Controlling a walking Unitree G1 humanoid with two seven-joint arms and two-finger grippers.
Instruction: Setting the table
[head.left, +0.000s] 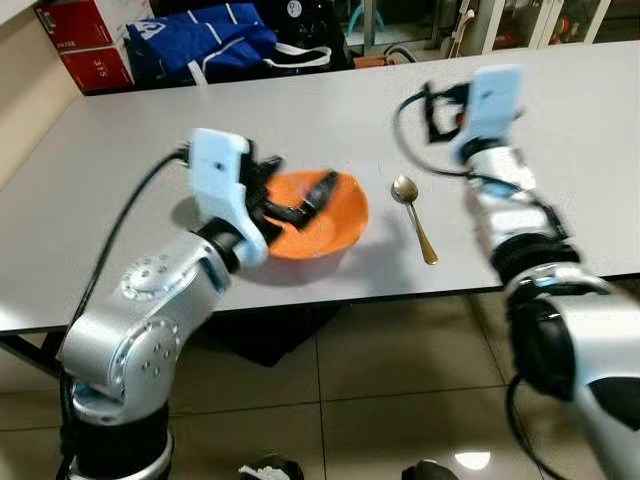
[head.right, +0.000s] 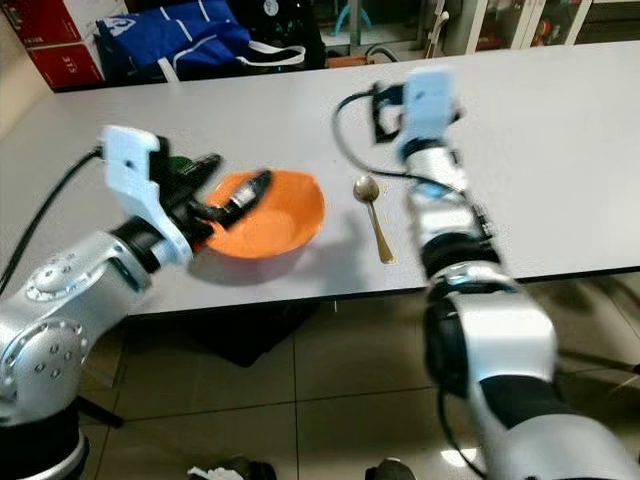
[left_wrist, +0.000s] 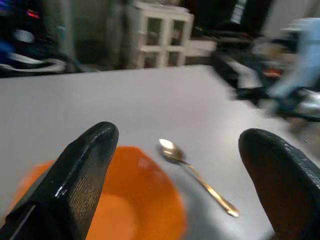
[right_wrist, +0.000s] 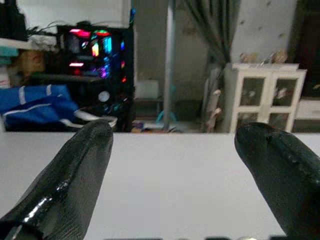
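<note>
The left gripper (head.left: 300, 205) hangs over the orange bowl (head.left: 335, 225), fingers spread wide, gripping nothing. The right gripper (right_wrist: 175, 175) is raised above the grey table (head.left: 300, 110), also spread and empty. A gold spoon (head.left: 413, 215) lies just beside the bowl. Beyond the table: a blue bag (head.left: 205, 40), red boxes (head.left: 85, 40), a white cabinet (right_wrist: 265, 97). Below it is a tiled floor (head.left: 400, 380).

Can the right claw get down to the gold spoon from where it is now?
Probably yes. The right claw is open above the table, and the gold spoon lies apart from the orange bowl.
</note>
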